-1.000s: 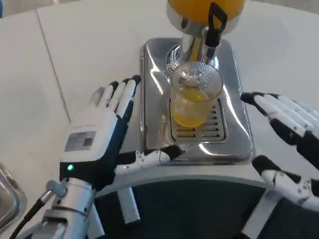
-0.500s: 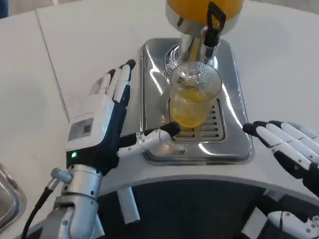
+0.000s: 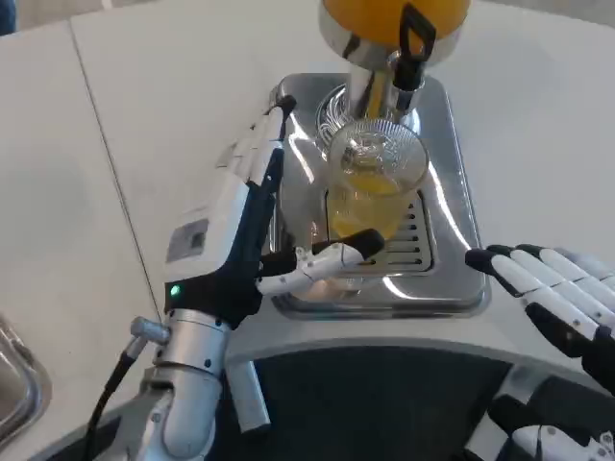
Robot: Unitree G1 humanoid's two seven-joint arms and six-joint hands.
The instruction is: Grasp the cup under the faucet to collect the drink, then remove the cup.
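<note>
Left hand closed in on the cup; right hand pulled back.

The left hand (image 3: 238, 230) moved forward and rightward until its open fingers (image 3: 264, 144) stood just left of the cup (image 3: 373, 192) and its thumb (image 3: 332, 255) reached across in front of the cup's base. The right hand (image 3: 562, 298) drew back toward the robot, away from the drip tray (image 3: 452, 221).

A white table (image 3: 144, 115) fills most of the frame, with a thin seam running down its left part. At the lower left edge, a curved piece of a metal object (image 3: 14, 389) peeks in.
</note>
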